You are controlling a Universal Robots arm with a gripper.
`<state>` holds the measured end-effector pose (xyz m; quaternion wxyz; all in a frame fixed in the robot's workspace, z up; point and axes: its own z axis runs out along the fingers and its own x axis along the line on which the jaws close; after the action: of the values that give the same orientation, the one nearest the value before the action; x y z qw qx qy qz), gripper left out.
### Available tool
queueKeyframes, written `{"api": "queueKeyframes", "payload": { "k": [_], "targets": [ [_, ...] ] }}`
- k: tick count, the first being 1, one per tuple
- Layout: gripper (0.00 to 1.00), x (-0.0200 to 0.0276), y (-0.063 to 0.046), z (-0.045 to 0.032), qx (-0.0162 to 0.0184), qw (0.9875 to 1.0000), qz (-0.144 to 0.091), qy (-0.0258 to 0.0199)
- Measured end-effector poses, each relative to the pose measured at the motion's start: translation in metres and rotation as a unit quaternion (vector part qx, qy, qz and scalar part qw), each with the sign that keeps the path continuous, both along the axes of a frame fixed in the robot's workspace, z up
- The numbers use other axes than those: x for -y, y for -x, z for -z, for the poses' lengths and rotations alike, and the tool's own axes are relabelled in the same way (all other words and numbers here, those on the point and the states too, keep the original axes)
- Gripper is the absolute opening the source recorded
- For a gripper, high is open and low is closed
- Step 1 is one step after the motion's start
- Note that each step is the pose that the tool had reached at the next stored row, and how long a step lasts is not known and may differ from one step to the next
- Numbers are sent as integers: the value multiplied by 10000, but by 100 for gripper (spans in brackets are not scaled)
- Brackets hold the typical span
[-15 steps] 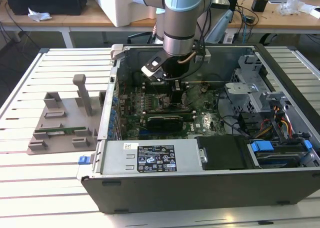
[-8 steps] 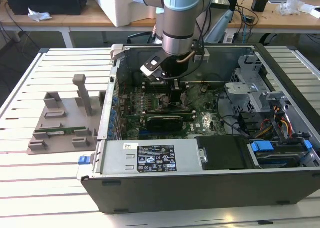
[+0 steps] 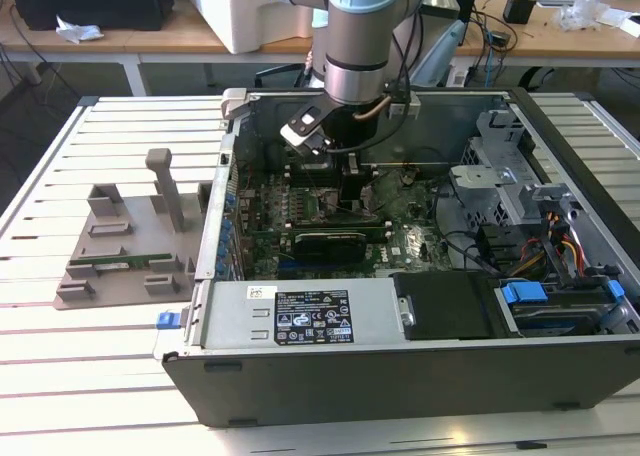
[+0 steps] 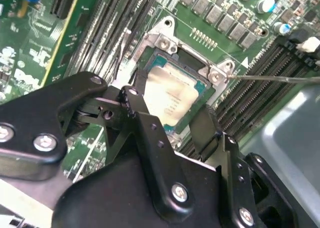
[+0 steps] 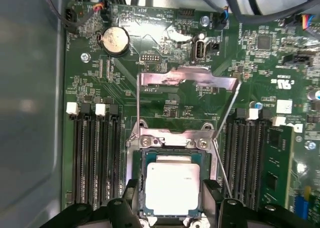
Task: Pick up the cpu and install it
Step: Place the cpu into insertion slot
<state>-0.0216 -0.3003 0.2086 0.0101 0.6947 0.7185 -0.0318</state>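
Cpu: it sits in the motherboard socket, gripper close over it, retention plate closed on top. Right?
Not quite. The cpu sits in the socket with the gripper close over it, but the retention plate is swung open, leaving the chip's top bare; the first wrist view shows it.

Arm (image 3: 362, 36) comes in from top centre, gripper (image 3: 352, 198) down inside the open case (image 3: 400, 366), over the motherboard (image 3: 405, 241). Left on the slatted table (image 3: 100, 376): grey holder (image 3: 165, 191), green memory stick (image 3: 125, 264) lying in it.
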Motion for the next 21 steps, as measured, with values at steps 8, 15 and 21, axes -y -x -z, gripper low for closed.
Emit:
{"api": "queueKeyframes", "payload": {
  "k": [8,15,21],
  "targets": [
    [24,96,2,6,0,10000,-4,-73],
    [11,101,-3,59,-12,10000,-5,-77],
    [11,99,-80,-58,-7,10000,-4,-89]
  ]
}}
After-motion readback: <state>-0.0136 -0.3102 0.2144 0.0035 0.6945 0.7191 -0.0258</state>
